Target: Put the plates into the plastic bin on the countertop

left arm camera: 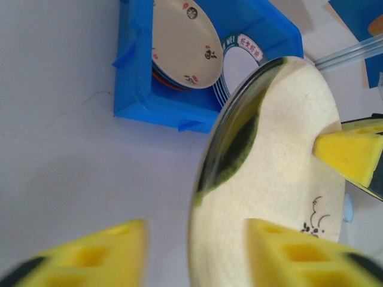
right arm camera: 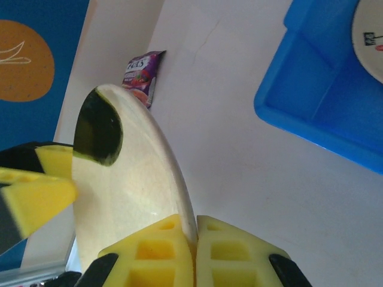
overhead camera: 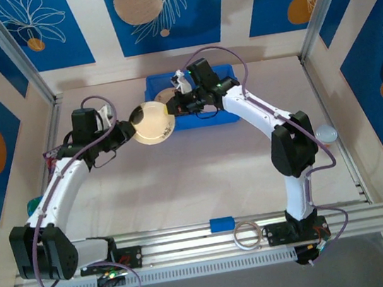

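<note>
Right claw (right arm camera: 195, 254) grips plate (right arm camera: 134, 179) (left claw (left arm camera: 191, 254) seemingly open).

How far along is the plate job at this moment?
Done: several round plates already lie stacked in the bright blue plastic bin. In hand: the right pincer grips a cream round plate by its rim, the left pincer open beside it. Left: that plate is not yet in the bin.

snack packet (right arm camera: 142, 75) white lettering illegible, plate rim (left arm camera: 242, 45) red labels illegible
</note>
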Controlling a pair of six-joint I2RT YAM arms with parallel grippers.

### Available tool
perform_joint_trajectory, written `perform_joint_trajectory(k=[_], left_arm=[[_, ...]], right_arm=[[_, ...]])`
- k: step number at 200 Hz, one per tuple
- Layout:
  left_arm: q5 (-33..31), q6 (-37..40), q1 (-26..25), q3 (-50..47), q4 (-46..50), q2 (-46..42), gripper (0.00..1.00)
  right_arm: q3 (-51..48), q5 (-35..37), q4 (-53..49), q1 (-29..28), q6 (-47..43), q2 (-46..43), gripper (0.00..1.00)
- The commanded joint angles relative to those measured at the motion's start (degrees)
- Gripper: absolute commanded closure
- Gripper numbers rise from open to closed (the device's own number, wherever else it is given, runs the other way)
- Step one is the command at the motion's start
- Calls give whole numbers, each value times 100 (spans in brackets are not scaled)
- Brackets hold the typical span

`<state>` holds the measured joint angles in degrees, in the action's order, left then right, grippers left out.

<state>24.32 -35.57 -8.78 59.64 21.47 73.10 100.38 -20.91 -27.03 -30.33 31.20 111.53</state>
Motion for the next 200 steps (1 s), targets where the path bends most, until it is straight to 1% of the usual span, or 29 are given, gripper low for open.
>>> perform_joint_trajectory(k=[1,19,49,75,93,137,152,200], left_arm=[[-217,58,-49,84,-100,11,0],[-261,102,-169,10,-217,6,0],[-463,95,-609,-194,-524,-9,0],[-528,16,-857,-373,-809,-3,0],[-562,14,-937,-449,-951,-30,0],[-583,-80,-1136,-656,-1333,-115,0],[-664,-99,-1237,-677,-1341,-112,0],[-683,-111,-1302,-666,-1385,-63,0]], right_arm=[[217,414,-234,212,318,-141,100],[464,763,-415,339,428,24,100],[914,1132,-574,563,668,381,100],[1744,1370,-992,750,714,1025,100],[2296,1430,-1212,842,724,1457,100],[3083,1555,-1295,930,808,2191,100],[3286,1556,-1318,937,858,2400,100],[3827,1608,-1497,960,904,3002,100]])
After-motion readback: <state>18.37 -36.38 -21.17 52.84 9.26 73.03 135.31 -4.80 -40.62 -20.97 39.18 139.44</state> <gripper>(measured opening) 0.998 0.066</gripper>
